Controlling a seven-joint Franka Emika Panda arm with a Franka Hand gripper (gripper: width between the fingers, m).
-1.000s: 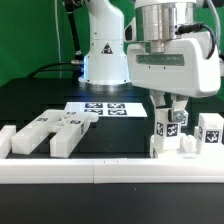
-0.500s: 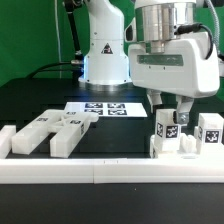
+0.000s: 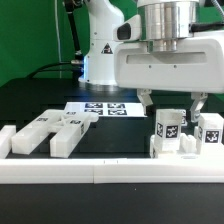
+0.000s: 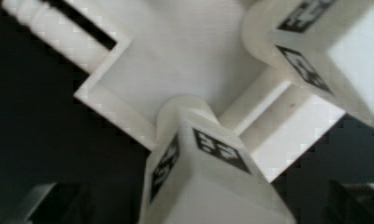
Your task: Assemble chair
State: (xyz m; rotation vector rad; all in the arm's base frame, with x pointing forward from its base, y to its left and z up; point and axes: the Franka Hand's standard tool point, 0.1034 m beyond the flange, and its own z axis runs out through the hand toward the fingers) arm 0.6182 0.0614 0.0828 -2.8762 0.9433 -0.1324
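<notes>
Right, on the exterior view's left I see loose chair pieces [image 3: 48, 134] lying on the black tabletop [image 3: 30, 105]. Further along, the marker board [image 3: 100, 108] lies flat behind them. On the exterior view's right stands the part-built chair [image 3: 170, 136], just behind the white rail [image 3: 100, 170]. My jaws hang above it, spread wide, pinching nothing.

I see bright, even light outside; the matte white blocky chair pieces [image 3: 166, 143] beneath the jaws nearly bleach out. My wrist picture is soft, probably from closeness.
</notes>
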